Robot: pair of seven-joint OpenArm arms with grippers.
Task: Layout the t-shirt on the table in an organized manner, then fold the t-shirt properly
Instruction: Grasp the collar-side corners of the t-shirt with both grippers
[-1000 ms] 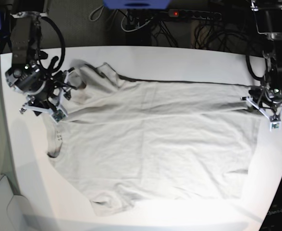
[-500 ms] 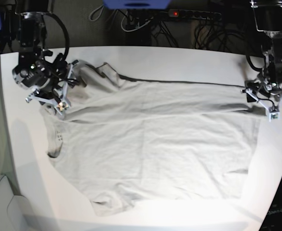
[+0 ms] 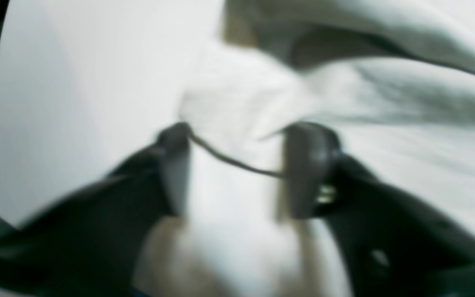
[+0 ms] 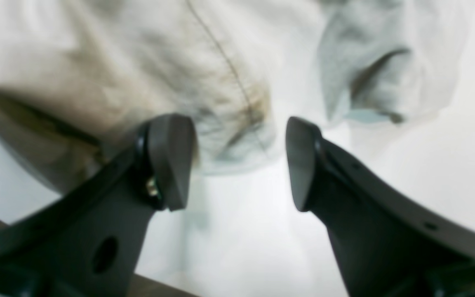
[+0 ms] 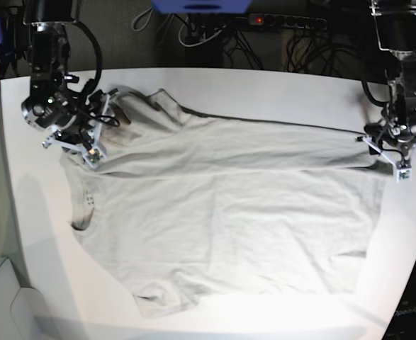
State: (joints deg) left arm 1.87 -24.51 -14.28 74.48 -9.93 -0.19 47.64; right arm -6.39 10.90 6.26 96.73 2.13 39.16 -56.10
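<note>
Since the earlier frame both arms have drawn toward the desk's far side. The right gripper gapes wide above a bunched sleeve. The left gripper, blurred, straddles a hem; its grip is unclear. The light grey-beige cotton t-shirt lies spread across the glossy white desk.

Behind the far edge lay dark floor, strewn with tangled cables. A black power strip showed a red light beside something blue, possibly a box. Glare washed the near side.
</note>
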